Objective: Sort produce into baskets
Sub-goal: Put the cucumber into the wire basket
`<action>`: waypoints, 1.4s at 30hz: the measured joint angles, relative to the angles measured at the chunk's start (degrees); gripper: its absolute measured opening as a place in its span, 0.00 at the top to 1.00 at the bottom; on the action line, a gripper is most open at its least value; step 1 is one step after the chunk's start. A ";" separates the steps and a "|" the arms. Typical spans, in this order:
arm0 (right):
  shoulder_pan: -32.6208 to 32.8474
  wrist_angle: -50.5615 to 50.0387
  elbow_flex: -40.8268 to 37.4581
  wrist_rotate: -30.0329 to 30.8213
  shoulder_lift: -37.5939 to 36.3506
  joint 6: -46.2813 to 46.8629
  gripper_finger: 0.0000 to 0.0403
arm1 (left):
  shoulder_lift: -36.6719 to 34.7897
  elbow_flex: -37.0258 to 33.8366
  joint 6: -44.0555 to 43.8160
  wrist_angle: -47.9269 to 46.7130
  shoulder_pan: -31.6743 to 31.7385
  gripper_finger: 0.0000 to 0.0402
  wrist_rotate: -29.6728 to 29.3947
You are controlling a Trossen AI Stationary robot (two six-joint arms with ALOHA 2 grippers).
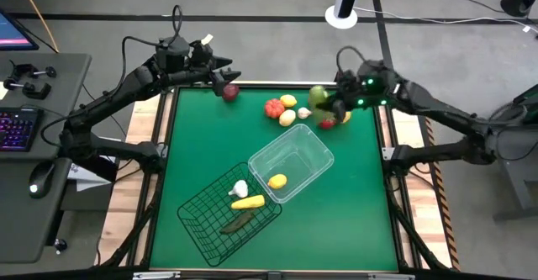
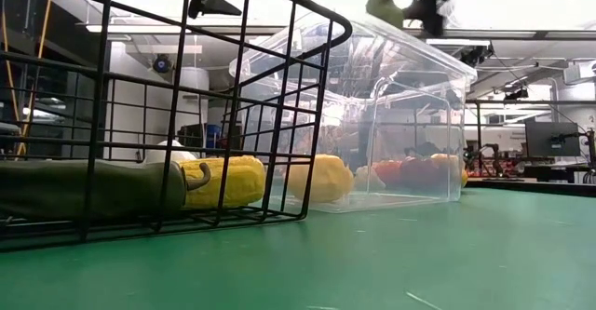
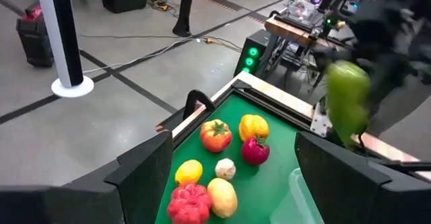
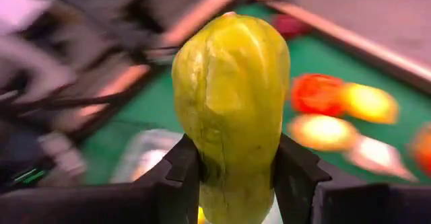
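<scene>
Right gripper [image 4: 229,177] is clamped on a yellow-green, pear-shaped toy fruit [image 4: 231,109], its two dark fingers [image 4: 183,173] pressed against the fruit's lower sides so that the fruit stands upright between them. In the high view that gripper [image 1: 324,103] sits at the upper right of the green table [image 1: 353,213], lifted over the far edge, with the green fruit [image 1: 319,96] showing at its tip.

Left gripper [image 1: 225,76] hangs at the upper left of the table, its fingers spread wide and holding nothing; a dark red round toy fruit [image 1: 230,92] lies just below it on the mat.

Loose produce is clustered along the top edge of the table in the high view: a ribbed red tomato-like piece [image 1: 274,108], a yellow lemon-like piece [image 1: 288,101], a pale yellow oval piece [image 1: 287,118] and a small white bulb [image 1: 304,113], all close together, with more red and yellow pieces under the right gripper, too blurred to tell apart.

Centre frame, the clear plastic rectangular basket [image 1: 315,150] holds one yellow piece [image 1: 277,181]. Touching its lower left corner, the black wire mesh basket [image 1: 197,217] holds a white bulb [image 1: 240,188], a yellow corn cob [image 1: 248,202] and a dark green elongated vegetable [image 1: 239,222].
</scene>
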 joint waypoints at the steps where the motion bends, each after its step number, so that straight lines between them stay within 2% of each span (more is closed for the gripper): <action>1: 1.90 2.80 -0.59 -1.30 1.09 0.28 0.71 | 0.00 0.00 -0.31 0.01 -0.10 0.26 0.00; 7: 13.47 17.24 -1.86 -3.40 11.96 -3.11 0.70 | 0.00 0.00 -2.62 0.60 -0.23 0.26 0.00; 11: 18.69 37.46 -1.86 -4.18 21.12 -4.35 0.67 | 0.00 0.00 -5.19 1.24 -0.24 0.26 0.00; 14: 21.66 54.14 -1.14 -5.97 28.64 -1.11 0.65 | 0.00 0.00 -6.77 1.25 -0.23 0.26 -0.01; 17: 24.50 62.65 1.17 -6.68 35.37 4.10 0.62 | 0.00 0.00 -7.28 1.22 -0.23 0.26 -0.01; 22: 29.49 61.96 6.65 -6.51 43.59 10.40 0.61 | 0.00 -0.02 -7.22 1.05 -0.23 0.26 0.00; 28: 33.57 60.65 13.51 -6.25 49.87 19.72 0.61 | 0.00 0.00 -4.38 -1.56 -0.23 0.26 0.51; 35: 34.41 60.61 17.92 -4.92 52.04 21.83 0.61 | 0.00 0.00 -4.65 -6.47 -1.08 0.26 0.73; 42: 34.05 60.68 20.16 -4.82 52.03 23.27 0.61 | -0.11 0.00 -4.80 -6.54 -2.74 0.26 4.76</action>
